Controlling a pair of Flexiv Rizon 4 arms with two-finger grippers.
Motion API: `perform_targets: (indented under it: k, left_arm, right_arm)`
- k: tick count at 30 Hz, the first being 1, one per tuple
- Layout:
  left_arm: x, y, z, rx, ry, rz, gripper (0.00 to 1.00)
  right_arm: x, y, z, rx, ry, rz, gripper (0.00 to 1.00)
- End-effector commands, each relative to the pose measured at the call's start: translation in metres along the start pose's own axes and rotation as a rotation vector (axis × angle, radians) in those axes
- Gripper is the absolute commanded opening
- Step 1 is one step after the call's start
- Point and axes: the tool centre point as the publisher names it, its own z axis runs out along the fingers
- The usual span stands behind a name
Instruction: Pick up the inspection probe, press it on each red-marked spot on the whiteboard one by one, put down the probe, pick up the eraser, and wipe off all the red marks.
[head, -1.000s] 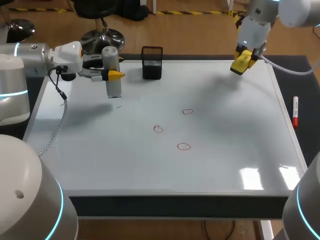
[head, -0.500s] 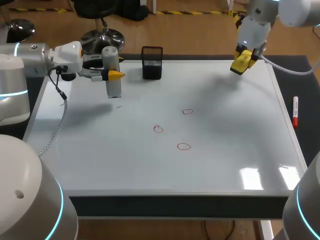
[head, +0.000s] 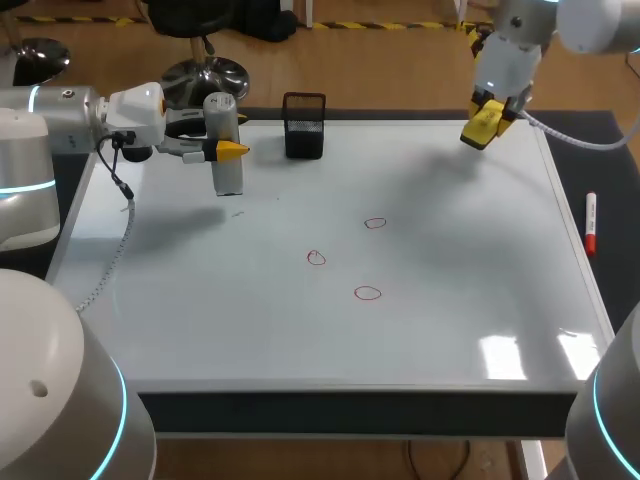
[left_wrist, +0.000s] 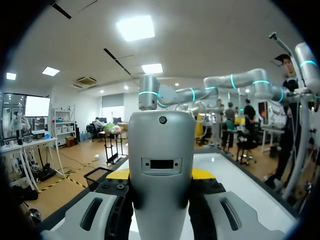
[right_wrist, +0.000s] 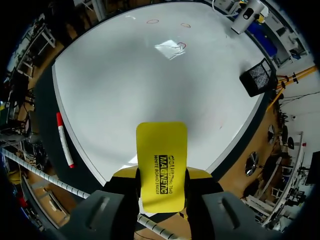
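Head view, left gripper (head: 225, 150): clamped on the grey inspection probe (head: 227, 178), upright over the whiteboard (head: 470, 280) at 10 o'clock.
Head view, right gripper (head: 487, 116): closed on the yellow eraser (head: 478, 131), at 1 o'clock.
Head view, red marks (head: 316, 258): three rings near centre.
Left wrist view: probe gripped from both sides, centred in the grip.
Right wrist view: eraser pinched flat from both sides; marks well ahead.
Step, my judgement: carry the probe toward 4 o'clock, hold it vertical, press straight down inside each ring, lift clear between presses.

Robotics lab, left arm (head: 60, 110), right arm (head: 590, 25), whiteboard (head: 450, 280) as tabletop.
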Motion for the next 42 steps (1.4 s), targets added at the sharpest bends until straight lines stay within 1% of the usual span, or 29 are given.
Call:
perform_targets:
  k: [1, 2, 3, 4, 5, 6, 7, 8, 9, 28, 32, 36, 42]
  left_arm:
    - [-0.001, 0.0, 0.0, 0.002, 0.002, 0.002, 0.0]
    - [-0.001, 0.0, 0.0, 0.002, 0.002, 0.002, 0.0]
    - [-0.001, 0.0, 0.0, 0.002, 0.002, 0.002, 0.0]
    - [-0.001, 0.0, 0.0, 0.002, 0.002, 0.002, 0.0]
    - [-0.001, 0.0, 0.0, 0.002, 0.002, 0.002, 0.0]
    - [-0.001, 0.0, 0.0, 0.002, 0.002, 0.002, 0.0]
    - [-0.001, 0.0, 0.0, 0.002, 0.002, 0.002, 0.0]
    - [-0.001, 0.0, 0.0, 0.002, 0.002, 0.002, 0.0]
    - [-0.001, 0.0, 0.0, 0.002, 0.002, 0.002, 0.0]
    - [-0.001, 0.0, 0.0, 0.002, 0.002, 0.002, 0.0]
    - [0.01, -0.004, 0.008, -0.005, 0.015, 0.015, 0.0]
    - [0.024, -0.01, 0.024, -0.003, 0.052, 0.037, 0.0]
    - [0.047, -0.017, 0.052, 0.043, 0.104, 0.053, 0.0]
  right_arm:
    - [-0.001, -0.001, -0.001, 0.0, 0.005, -0.002, 0.0]
    - [-0.001, -0.001, -0.001, 0.0, 0.005, -0.002, 0.04]
    - [-0.001, -0.001, -0.001, 0.0, 0.005, -0.002, 0.24]
    - [-0.001, -0.001, -0.001, 0.0, 0.005, -0.002, 0.21]
    - [-0.001, -0.001, -0.001, 0.0, 0.005, -0.002, 0.04]
    - [-0.001, -0.001, -0.001, 0.0, 0.005, -0.002, 0.0]
    - [-0.001, -0.001, -0.001, 0.0, 0.005, -0.002, 0.0]
    - [-0.001, -0.001, -0.001, 0.0, 0.005, -0.002, 0.04]
    - [-0.001, -0.001, -0.001, 0.0, 0.005, -0.002, 0.0]
    - [-0.001, -0.001, -0.001, 0.0, 0.005, -0.002, 0.0]
    - [-0.001, -0.001, -0.001, 0.0, 0.005, -0.002, 0.0]
    - [-0.001, -0.001, -0.001, 0.0, 0.005, -0.002, 0.0]
    - [-0.001, -0.001, -0.001, 0.0, 0.005, -0.002, 0.0]
